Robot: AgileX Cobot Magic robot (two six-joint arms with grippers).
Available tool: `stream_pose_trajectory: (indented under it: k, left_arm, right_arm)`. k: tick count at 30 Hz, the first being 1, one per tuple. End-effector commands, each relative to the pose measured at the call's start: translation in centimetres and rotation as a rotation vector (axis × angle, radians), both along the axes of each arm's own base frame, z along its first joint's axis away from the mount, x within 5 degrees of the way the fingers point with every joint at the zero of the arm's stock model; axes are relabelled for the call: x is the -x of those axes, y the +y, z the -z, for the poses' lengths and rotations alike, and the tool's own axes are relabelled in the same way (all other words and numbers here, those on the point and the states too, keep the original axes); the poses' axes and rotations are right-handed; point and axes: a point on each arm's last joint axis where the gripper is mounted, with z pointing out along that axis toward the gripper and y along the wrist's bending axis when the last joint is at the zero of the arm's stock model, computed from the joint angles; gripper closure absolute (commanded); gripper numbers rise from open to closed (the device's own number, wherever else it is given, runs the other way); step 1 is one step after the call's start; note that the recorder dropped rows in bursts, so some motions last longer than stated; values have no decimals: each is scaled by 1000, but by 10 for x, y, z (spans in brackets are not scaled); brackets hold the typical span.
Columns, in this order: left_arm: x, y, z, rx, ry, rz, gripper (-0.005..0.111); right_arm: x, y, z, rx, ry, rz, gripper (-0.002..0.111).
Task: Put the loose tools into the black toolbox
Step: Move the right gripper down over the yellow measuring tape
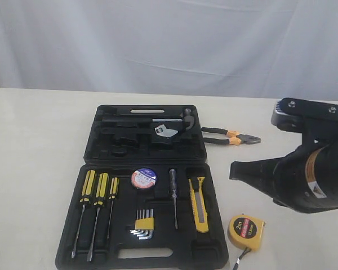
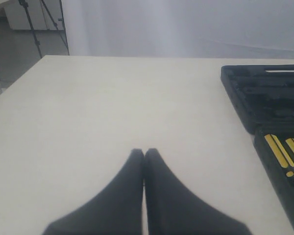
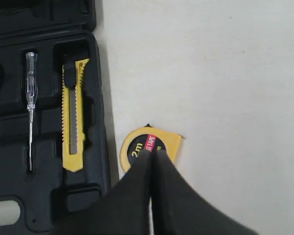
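Observation:
The black toolbox [image 1: 93, 135] lies open, both halves flat on the table. The white-and-red tape roll [image 1: 143, 178] and the yellow utility knife [image 1: 198, 203] rest in recesses of its near half. The orange-and-black pliers [image 1: 231, 136] lie on the table beside the far half's right edge. The yellow-and-black tape measure [image 1: 245, 230] sits on the table right of the near half. My right gripper [image 3: 152, 151] is shut and empty, hovering over the tape measure [image 3: 170, 142] next to the knife [image 3: 73, 117]. My left gripper [image 2: 144, 152] is shut over bare table, left of the toolbox [image 2: 235, 93].
Three yellow-and-black screwdrivers [image 1: 98, 191], a hex key set [image 1: 142, 225] and a slim tester screwdriver [image 1: 173, 194] fill the near half. A silver wrench [image 1: 165, 132] lies in the far half. A white curtain hangs behind the table.

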Motion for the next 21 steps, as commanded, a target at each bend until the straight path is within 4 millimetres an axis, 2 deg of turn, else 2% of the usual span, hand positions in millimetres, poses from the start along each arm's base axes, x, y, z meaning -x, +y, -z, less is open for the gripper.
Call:
stream_pose_trajectory:
  k: [1, 3, 6, 8, 12, 18, 21]
  left_arm:
    - [0, -1, 0, 11, -9, 5, 107]
    - [0, -1, 0, 11, -9, 5, 107]
    - [0, -1, 0, 11, -9, 5, 107]
    - [0, -1, 0, 11, -9, 5, 107]
    - [0, -1, 0, 11, -9, 5, 107]
    - [0, -1, 0, 11, -9, 5, 107]
    - [0, -1, 0, 11, -9, 5, 107]
  right_arm:
    - [0, 1, -10, -31, 59, 40, 103]
    - [1, 3, -10, -59, 66, 49, 86]
    - [-1, 5, -11, -76, 45, 40, 50]
    - [-3, 7, -11, -100, 21, 28, 40]
    - [-6, 11, -13, -134, -18, 10, 30]
    - [-3, 8, -7, -145, 40, 114, 31]
    - [-5, 7, 6, -99, 133, 146, 31]
